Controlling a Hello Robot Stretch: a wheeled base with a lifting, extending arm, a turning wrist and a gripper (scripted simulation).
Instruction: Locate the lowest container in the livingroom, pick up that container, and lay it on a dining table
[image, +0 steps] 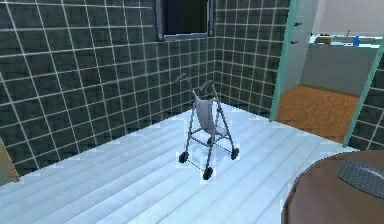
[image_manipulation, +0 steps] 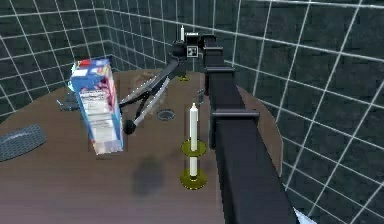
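Nearest, on this side of the gripper (image_manipulation: 130, 115) and beside the arm (image_manipulation: 236, 140), a white candle (image_manipulation: 192, 122) stands upright on the round brown table (image_manipulation: 90, 190). At the gripper's far end a tilted carton (image_manipulation: 96, 102) hangs clear above the tabletop, so the gripper holds it; the state of its fingers cannot be told. The carton hangs over bare wood, probably so it can be laid down clear of the candle. Beyond the gripper rises a dark tiled wall (image_manipulation: 320, 60)

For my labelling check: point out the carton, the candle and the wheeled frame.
carton (image_manipulation: 97, 105), arm side view, its front face.
candle (image_manipulation: 193, 122), arm side view, its white shaft.
wheeled frame (image: 208, 118), forward view, its grey cloth.
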